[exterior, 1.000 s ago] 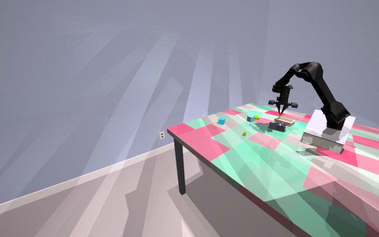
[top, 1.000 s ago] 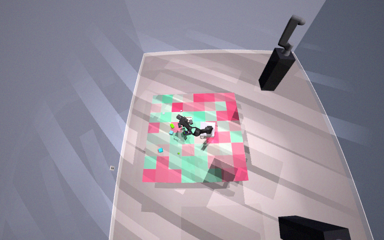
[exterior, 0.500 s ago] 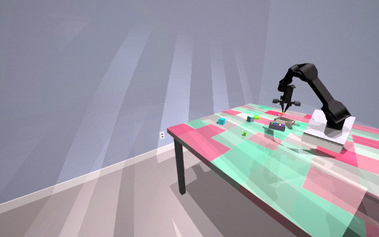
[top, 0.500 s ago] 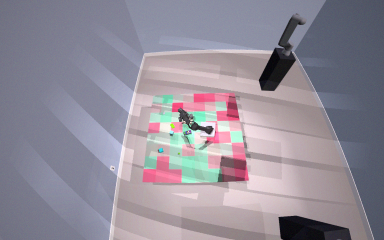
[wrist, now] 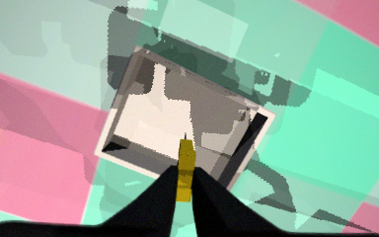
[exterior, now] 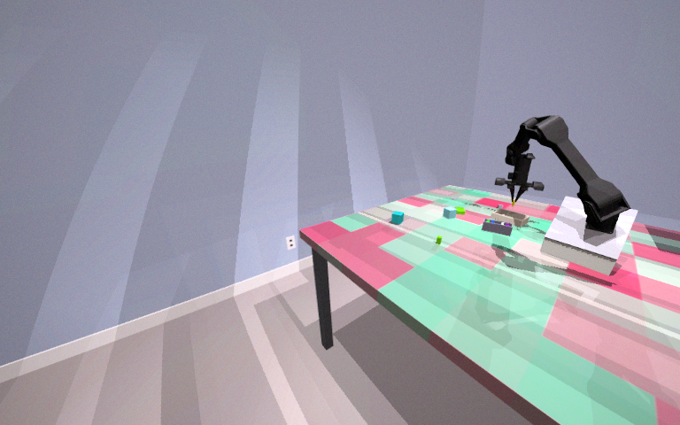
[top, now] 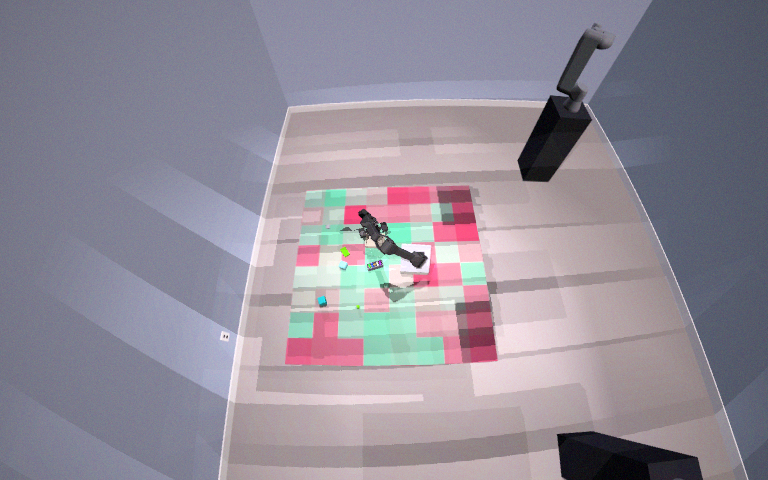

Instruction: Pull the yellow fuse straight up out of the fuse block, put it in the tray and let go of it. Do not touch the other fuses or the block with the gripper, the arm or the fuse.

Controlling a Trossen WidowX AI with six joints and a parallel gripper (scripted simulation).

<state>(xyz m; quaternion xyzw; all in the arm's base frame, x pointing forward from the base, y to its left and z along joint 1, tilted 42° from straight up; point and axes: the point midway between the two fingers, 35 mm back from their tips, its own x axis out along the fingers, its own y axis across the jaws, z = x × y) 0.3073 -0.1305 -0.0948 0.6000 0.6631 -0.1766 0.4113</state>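
My gripper [exterior: 513, 201] [wrist: 185, 173] is shut on the yellow fuse [wrist: 187, 157], which points down from the fingertips. The beige tray [wrist: 263, 135] [exterior: 520, 220] lies below. In the wrist view the fuse's lower end shows over the inside of the tray, near its near wall, and its upper part overlaps that wall. In the exterior view the fuse hangs above the tray, clear of it. The dark fuse block [top: 375, 268] [exterior: 497, 229] stands beside the tray with the other coloured fuses in it, away from the gripper. The arm partly hides the tray in the top view.
A lime block [top: 345, 252] [exterior: 459, 210] and a light blue cube [top: 343, 265] [exterior: 449, 212] lie beyond the fuse block. A teal cube [top: 322, 300] [exterior: 397, 217] and a small green piece [top: 358, 306] [exterior: 438, 240] lie farther off. The arm stands on a white base [exterior: 560, 231].
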